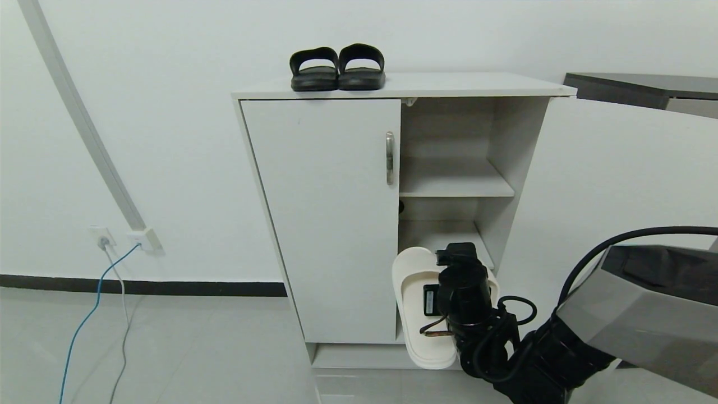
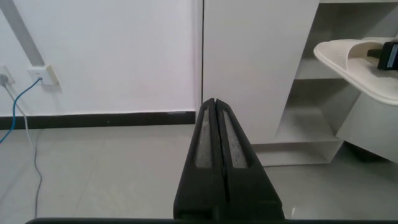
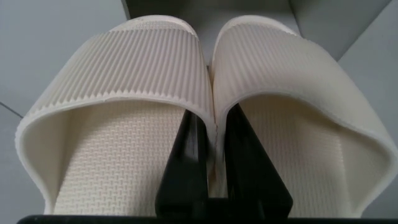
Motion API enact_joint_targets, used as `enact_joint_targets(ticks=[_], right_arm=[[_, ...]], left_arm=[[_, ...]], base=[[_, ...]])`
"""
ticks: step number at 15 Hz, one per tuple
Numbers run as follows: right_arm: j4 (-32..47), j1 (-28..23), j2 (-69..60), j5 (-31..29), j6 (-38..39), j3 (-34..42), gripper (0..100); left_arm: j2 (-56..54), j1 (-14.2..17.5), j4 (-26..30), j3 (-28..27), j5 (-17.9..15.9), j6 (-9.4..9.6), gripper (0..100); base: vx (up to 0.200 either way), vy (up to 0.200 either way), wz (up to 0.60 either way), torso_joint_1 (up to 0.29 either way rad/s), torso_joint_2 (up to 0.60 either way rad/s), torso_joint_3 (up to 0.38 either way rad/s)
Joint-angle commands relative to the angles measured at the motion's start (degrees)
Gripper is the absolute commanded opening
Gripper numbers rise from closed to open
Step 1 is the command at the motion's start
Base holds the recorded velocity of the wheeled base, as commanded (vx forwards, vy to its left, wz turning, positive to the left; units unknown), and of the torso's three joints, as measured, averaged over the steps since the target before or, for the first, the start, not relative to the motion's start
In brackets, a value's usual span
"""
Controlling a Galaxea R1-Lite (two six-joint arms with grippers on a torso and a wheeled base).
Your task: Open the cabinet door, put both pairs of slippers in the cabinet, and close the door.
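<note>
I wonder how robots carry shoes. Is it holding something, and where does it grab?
The right gripper pinches the pair of white slippers where their straps' inner edges meet. The left gripper is shut, holding nothing.

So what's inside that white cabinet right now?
The open right half of the white wooden cabinet shows two bare shelves. The closed left door hides the rest, and the cream rubber slippers cover the lowest part.
</note>
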Motion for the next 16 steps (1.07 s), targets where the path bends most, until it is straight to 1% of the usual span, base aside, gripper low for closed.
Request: enact_joint_targets(ticks=[1, 7, 16], right_arm=[[0.0, 0.0, -0.2, 0.0, 0.0, 0.1, 0], [0.0, 0.0, -0.1, 0.0, 0.0, 0.3, 0], [-0.1, 0.0, 2.1, 0.1, 0.0, 0.0, 0]], left_arm=[[0.0, 0.0, 0.0, 0.0, 0.0, -0.02, 0], [0.0, 0.0, 0.1, 0.0, 0.0, 0.06, 0], [0.0, 0.0, 0.0, 0.0, 0.0, 0.15, 0]], base=[[0.000, -0.200, 0.00, -0.002, 0.00, 0.002], [0.000, -0.200, 0.00, 0.003, 0.01, 0.004], [0.000, 0.000, 0.00, 0.000, 0.00, 0.000]])
